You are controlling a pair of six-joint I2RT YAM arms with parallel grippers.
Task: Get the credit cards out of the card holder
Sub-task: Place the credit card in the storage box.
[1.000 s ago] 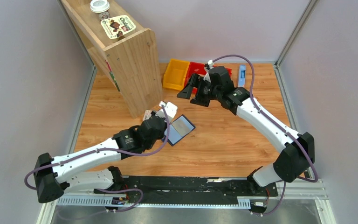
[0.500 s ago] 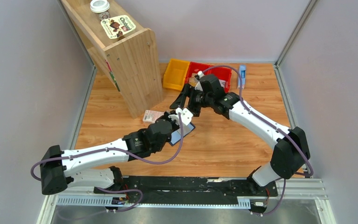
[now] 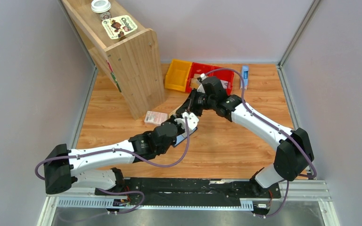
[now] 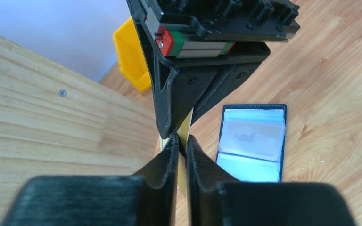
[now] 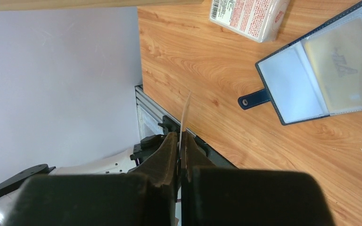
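Note:
Above the middle of the table my two grippers meet on one tan-yellow credit card. My right gripper is shut on its thin edge. My left gripper has its jaws a little apart around the same card, with a dark gap beside it. The navy card holder lies open on the wood below, with a second pale card in its clear pocket. From the right wrist that holder shows its clasp tab. In the top view both grippers cover most of the holder.
A pink-and-white packet lies left of the grippers. The wooden shelf stands at the back left. Yellow and red bins and a slim blue-and-white box sit along the back.
My right gripper came down and left to the left gripper and shut on the card. My left arm carried the card up and rightwards, then loosened its jaws.

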